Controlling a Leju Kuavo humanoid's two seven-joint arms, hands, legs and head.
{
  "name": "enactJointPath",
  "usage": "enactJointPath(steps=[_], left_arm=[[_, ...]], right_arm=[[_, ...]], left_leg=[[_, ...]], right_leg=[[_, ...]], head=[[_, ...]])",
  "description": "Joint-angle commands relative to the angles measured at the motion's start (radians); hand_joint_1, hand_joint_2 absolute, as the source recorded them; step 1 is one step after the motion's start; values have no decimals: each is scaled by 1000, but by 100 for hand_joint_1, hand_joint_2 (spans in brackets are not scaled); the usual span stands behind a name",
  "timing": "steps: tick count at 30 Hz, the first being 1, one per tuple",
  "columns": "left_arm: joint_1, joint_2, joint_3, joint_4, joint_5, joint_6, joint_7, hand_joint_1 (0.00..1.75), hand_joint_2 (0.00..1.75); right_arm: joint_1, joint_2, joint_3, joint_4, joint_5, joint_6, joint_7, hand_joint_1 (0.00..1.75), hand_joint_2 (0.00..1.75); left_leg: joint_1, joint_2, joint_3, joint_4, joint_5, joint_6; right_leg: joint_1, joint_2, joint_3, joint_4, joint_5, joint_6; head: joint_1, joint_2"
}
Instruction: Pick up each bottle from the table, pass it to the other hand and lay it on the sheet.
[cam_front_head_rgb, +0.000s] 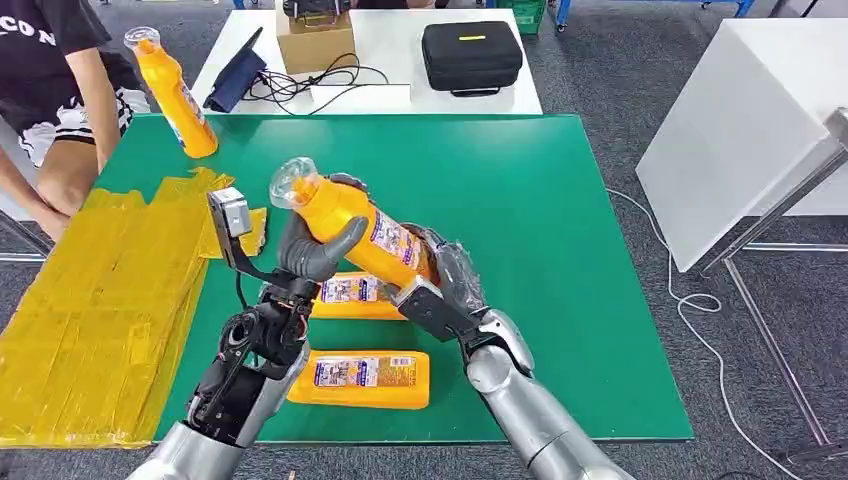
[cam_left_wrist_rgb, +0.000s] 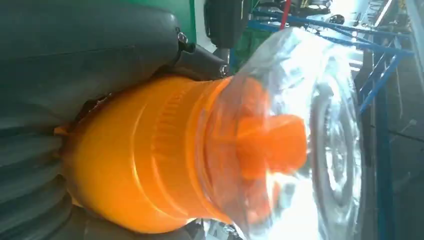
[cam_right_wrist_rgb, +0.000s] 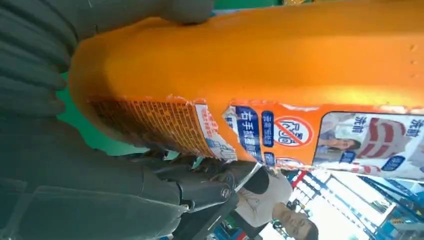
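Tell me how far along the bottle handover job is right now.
Nothing looks done: no bottle lies on the yellow sheet. In hand: one orange bottle is mid-pass, gripped by both the left hand and the right hand above the green table. Left: two flat bottles on the table, plus one a person holds upright.

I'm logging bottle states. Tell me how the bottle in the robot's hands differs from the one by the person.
The held bottle is off the table, tilted, gripped by the left hand near its neck and the right hand at its base. The far bottle stands leaning at the green mat's far left corner, with no hand on it. Both are orange with clear caps.
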Motion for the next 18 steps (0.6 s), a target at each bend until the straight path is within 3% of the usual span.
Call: enactJointPath(steps=[1,5,8,10,15,18], left_arm=[[-11,20,97,-48,17,42,-31,175,175],[1,11,144,-89,-57,129,-82,175,175],[6,8,209,-139,-230,304,-150,175,175],[4,9,214,-144,-232,304,-147,175,175],[-35,44,244,-123,-633,594,-182,175,175],[-38,46,249,-120,-635,593,-182,175,175]], right_arm=[[-24,-28,44,-26,-12,-38,-29,0,175],[7,-42,31,-103,-9,-75,-38,0,175],[65,-73,23,-241,25,-101,-32,0,175],[71,-77,23,-256,29,-101,-27,0,175],[114,-120,23,-403,57,-153,-38,0,175],[119,-123,21,-416,58,-154,-34,0,175]], left_leg=[[0,1,3,0,-1,-1],[1,0,4,0,-2,-1],[0,2,5,0,-3,-1],[0,0,1,0,-1,-1],[0,-1,3,0,-2,-1],[0,0,2,0,-1,-1]], right_leg=[[0,0,3,0,-1,0],[1,-1,4,-1,-2,0],[1,1,5,-1,-2,1],[0,-1,1,0,-1,0],[0,-2,3,0,-2,0],[0,-1,3,0,-2,0]], head=[[0,0],[0,0],[0,0],[0,0],[0,0],[0,0]])
